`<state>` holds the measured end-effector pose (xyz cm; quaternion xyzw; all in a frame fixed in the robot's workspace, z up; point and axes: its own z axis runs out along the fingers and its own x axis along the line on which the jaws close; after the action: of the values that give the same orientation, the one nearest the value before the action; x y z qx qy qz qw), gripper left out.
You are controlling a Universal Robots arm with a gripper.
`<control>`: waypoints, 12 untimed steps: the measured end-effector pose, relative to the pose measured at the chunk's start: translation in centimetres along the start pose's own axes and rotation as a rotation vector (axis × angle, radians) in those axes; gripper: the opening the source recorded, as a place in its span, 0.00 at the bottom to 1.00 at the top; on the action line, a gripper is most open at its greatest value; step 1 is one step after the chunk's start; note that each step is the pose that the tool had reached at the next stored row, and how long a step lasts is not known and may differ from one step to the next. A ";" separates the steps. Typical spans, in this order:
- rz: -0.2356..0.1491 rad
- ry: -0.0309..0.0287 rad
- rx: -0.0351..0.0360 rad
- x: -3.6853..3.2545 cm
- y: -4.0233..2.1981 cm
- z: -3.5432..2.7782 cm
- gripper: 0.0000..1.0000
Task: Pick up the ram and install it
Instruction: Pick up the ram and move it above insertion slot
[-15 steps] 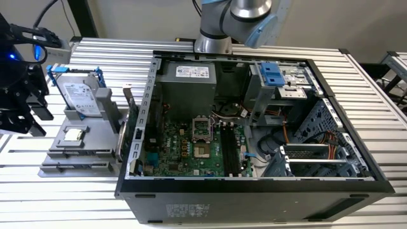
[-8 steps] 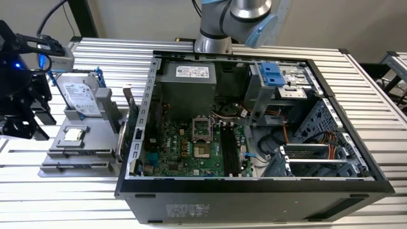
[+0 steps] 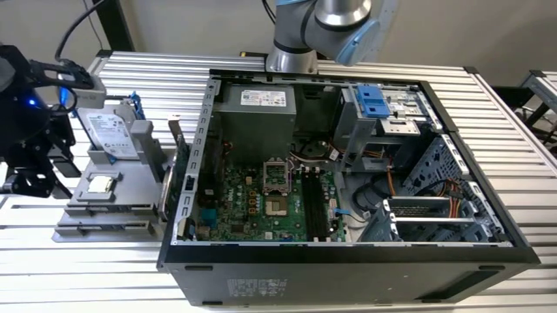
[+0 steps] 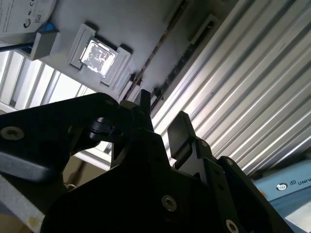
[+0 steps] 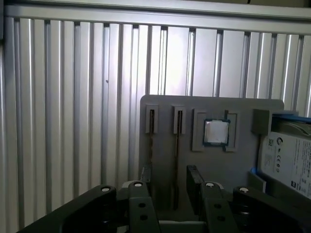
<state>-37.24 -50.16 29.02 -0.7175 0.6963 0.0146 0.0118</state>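
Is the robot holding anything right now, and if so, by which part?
Nothing is held. The end effector is open, its fingers apart, still in the air and clear of the memory stick, which sits edge-up in the gray holder.

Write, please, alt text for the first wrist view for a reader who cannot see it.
The black tool, open, sits over a grey holder on a ribbed metal table, its fingers still clear of the ram standing on edge. Beside it lie a square processor chip and a labelled hard drive.
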 end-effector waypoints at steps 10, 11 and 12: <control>0.001 0.0000 0.0000 0.51 -0.22 1.80 1.00; 0.001 0.0000 0.0000 0.58 -0.24 1.98 1.00; 0.001 0.0000 0.0000 0.64 -0.26 2.15 1.00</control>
<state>-36.97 -50.71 26.85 -0.7170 0.6968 0.0146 0.0118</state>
